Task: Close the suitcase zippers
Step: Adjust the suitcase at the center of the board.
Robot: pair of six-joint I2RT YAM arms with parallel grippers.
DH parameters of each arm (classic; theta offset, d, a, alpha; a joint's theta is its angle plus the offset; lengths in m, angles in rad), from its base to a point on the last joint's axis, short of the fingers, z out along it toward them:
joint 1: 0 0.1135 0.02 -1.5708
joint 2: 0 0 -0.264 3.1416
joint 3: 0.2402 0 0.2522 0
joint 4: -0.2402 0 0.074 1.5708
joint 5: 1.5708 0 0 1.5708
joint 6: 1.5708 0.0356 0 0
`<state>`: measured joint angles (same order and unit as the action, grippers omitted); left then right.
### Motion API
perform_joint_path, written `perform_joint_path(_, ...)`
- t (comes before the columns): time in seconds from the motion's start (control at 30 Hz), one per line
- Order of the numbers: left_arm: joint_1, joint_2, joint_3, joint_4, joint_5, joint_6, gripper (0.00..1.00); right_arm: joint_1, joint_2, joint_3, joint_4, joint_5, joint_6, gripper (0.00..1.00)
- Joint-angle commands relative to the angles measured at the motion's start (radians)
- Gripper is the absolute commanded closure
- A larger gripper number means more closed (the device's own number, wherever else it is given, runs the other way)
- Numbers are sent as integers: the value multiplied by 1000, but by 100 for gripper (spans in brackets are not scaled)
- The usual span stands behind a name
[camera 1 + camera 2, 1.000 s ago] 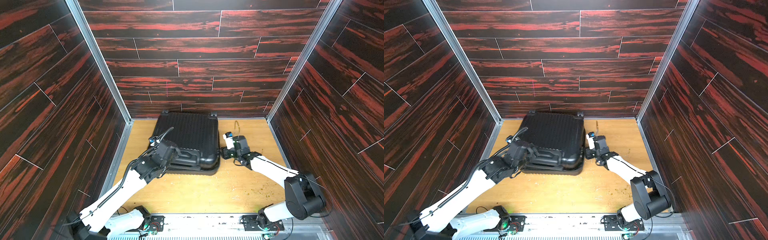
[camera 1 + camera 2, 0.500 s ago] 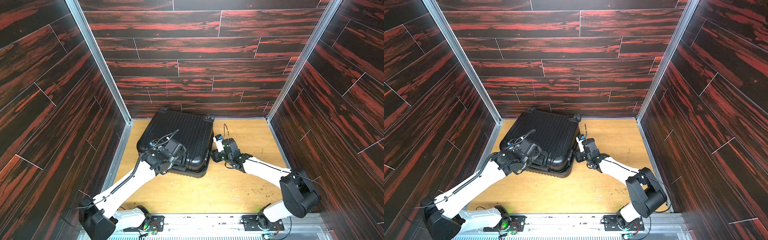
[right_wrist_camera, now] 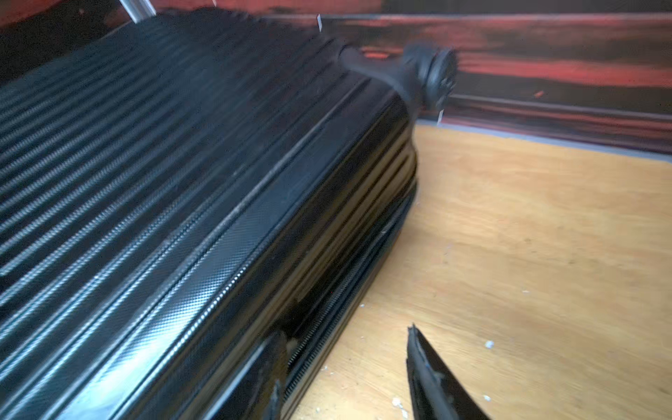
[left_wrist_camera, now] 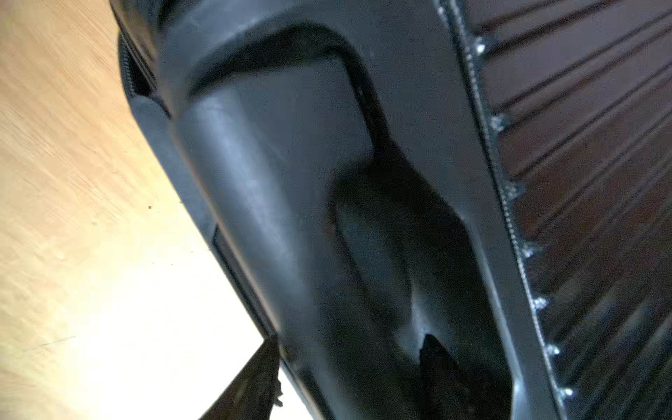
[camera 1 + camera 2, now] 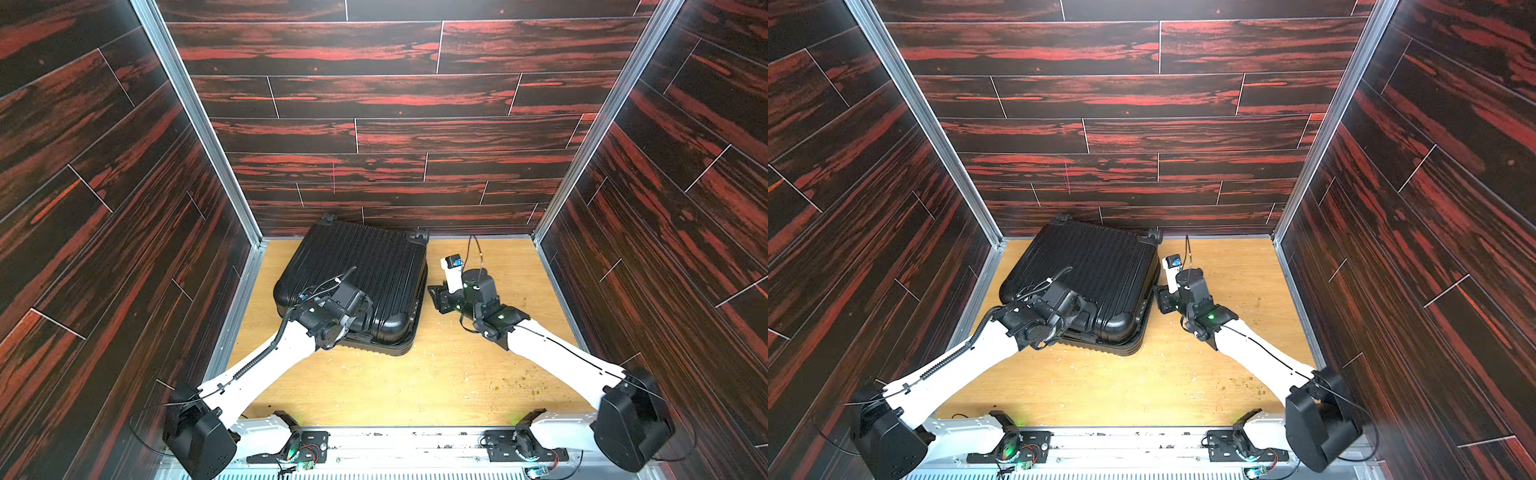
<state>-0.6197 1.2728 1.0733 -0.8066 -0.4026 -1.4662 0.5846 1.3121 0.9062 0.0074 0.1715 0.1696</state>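
Small black ribbed hard-shell suitcase (image 5: pixel 365 266) is laid flat at rear-left of pale wooden table (image 5: pixel 415 386), handle (image 4: pixel 254 182) straddled by L gripper (image 4: pixel 349 338) (grip can't be told), R gripper (image 3: pixel 345 331) half-open & empty by zipper track (image 3: pixel 338 309); case could be skidded if handle is lost.

The suitcase (image 5: pixel 374 266) I work on is glossy ribbed black plastic, finely textured; the table (image 5: pixel 415 386) before me is matt, scuffed pale wood.

The suitcase (image 4: pixel 418 109) is filling most of the frame, with its smooth black handle (image 4: pixel 254 203) very close. The left gripper (image 4: pixel 349 360) is poking in at the frame's edge, jaws sitting one each side of the handle. The pale wooden worktop (image 4: pixel 72 218) is shining beside it.
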Motion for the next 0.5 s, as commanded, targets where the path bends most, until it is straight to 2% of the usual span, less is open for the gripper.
perform_joint_path(0.0, 10, 1, -37, -47, -8, -30, 46, -35, -52, 20, -56, 16, -25, 46)
perform_joint_path(0.13, 44, -13, -62, -31, -4, 0, 51, -100, -107, 29, -98, 2, -39, 46)
perform_joint_path(0.23, 75, -52, -95, 4, -34, 73, 58, -160, -153, 32, -130, -13, -52, 45)
perform_joint_path(0.33, 115, -124, -161, 107, -36, 194, 61, -230, -187, 31, -162, -43, -53, 45)
perform_joint_path(0.47, 175, -252, -272, 334, 44, 435, 62, -296, -216, 18, -192, -54, -65, 45)
